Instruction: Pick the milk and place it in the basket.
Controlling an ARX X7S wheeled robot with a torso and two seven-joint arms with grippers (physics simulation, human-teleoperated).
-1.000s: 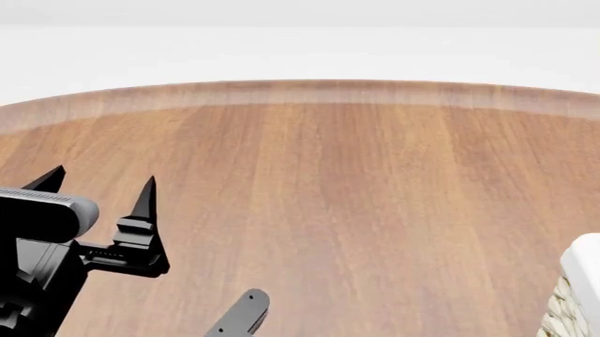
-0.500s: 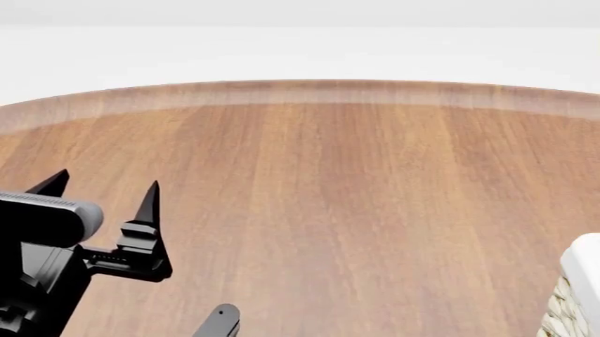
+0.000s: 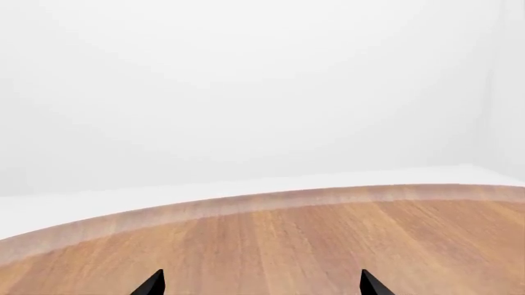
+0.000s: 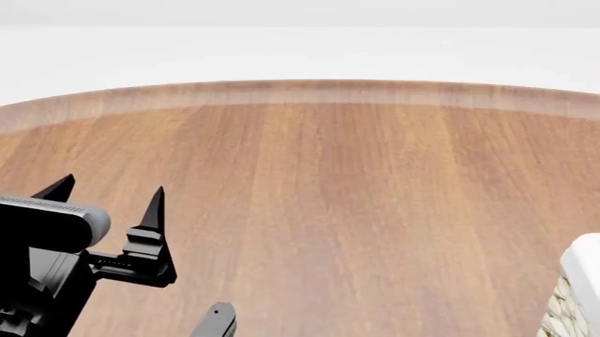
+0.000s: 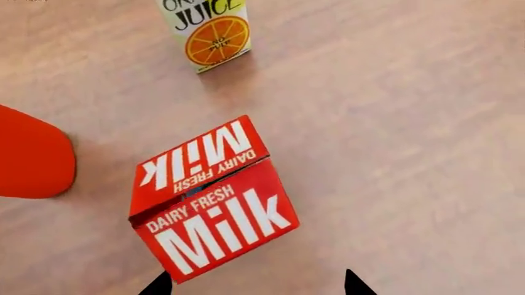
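The milk (image 5: 209, 196) shows only in the right wrist view, seen from above: a red gable top with white "Milk" lettering, standing on the wooden table. My right gripper (image 5: 256, 285) is open above it, with one fingertip beside the carton's near corner and nothing between the jaws. A corner of the basket (image 4: 579, 291), woven wicker with a white liner, shows at the right edge of the head view. My left gripper (image 4: 108, 193) is open and empty over the table's left side; it also shows in the left wrist view (image 3: 260, 285).
An orange juice carton (image 5: 209, 31) stands beyond the milk. A red rounded object (image 5: 29, 153) sits beside the milk. A black arm link (image 4: 218, 321) shows at the head view's bottom edge. The table's curved far edge (image 4: 300, 91) runs across the back.
My left gripper has drifted slightly lower and to the right in the head view. The black arm link at the bottom edge has sunk lower and to the left.
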